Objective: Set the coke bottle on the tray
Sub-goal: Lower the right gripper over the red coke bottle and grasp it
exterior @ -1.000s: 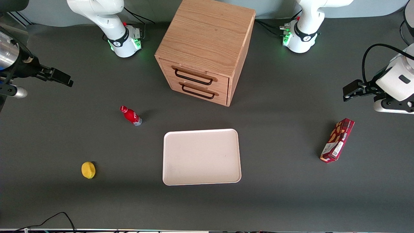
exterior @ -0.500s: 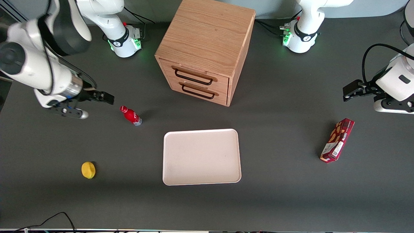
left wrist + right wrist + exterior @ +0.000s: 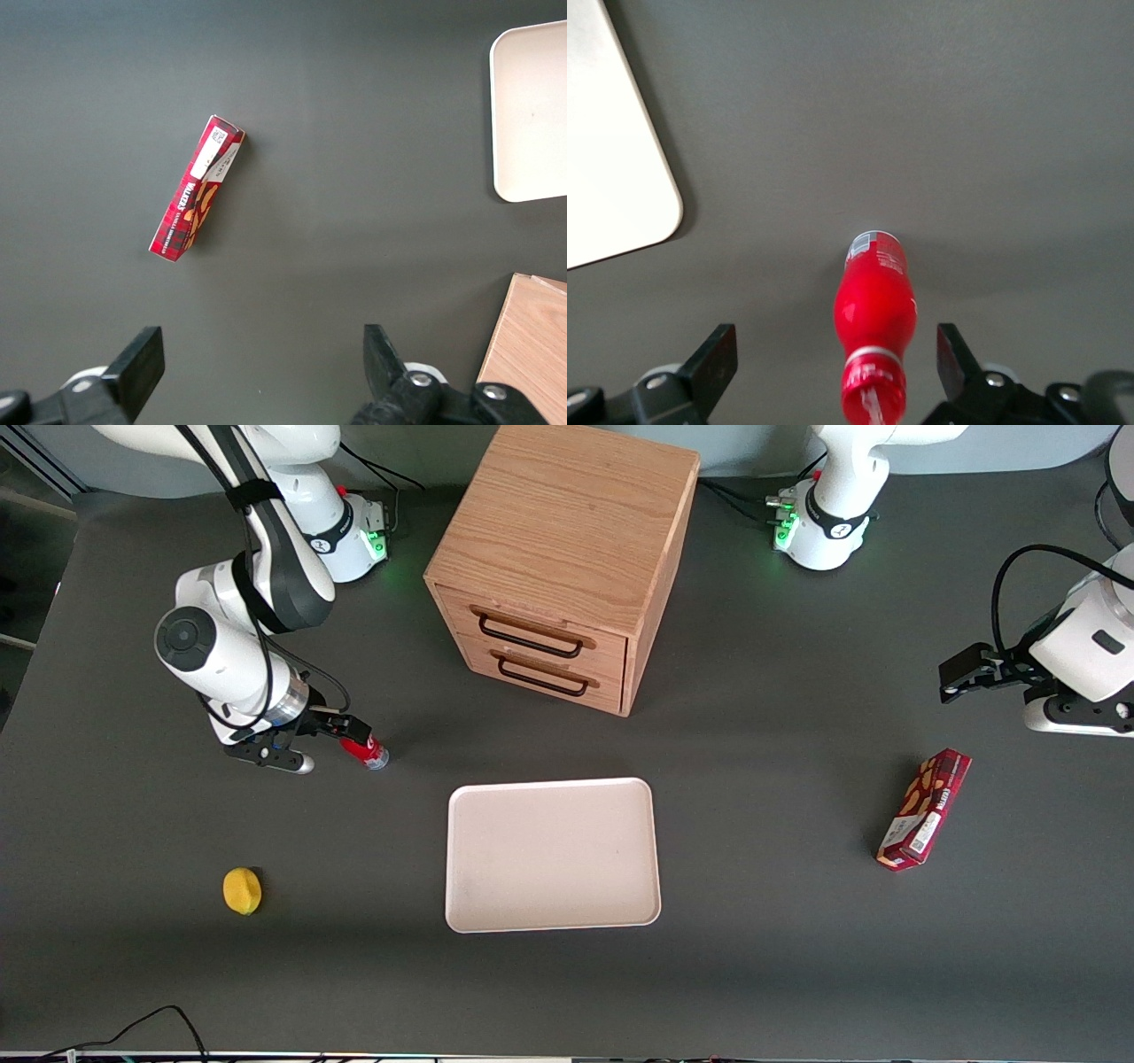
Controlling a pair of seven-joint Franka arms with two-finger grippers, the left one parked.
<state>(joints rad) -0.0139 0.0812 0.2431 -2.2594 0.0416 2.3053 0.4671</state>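
Observation:
The coke bottle (image 3: 365, 749), small and red with a red cap, stands on the dark table between the wooden drawer cabinet and the lemon, farther from the front camera than the tray. My right gripper (image 3: 353, 732) is over its cap end. In the right wrist view the gripper (image 3: 835, 363) is open, its two black fingers (image 3: 718, 363) apart on either side of the bottle (image 3: 873, 328) and not touching it. The cream-pink tray (image 3: 554, 855) lies flat in the middle of the table, and its rounded corner shows in the right wrist view (image 3: 611, 159).
A wooden two-drawer cabinet (image 3: 563, 558) stands farther from the front camera than the tray. A yellow lemon (image 3: 242, 890) lies toward the working arm's end of the table. A dark red snack box (image 3: 924, 808) lies toward the parked arm's end, also in the left wrist view (image 3: 197, 197).
My right arm has swung in from the table's edge toward the bottle, and the gripper now sits over the bottle's cap. The bottle, tray and other things have not moved.

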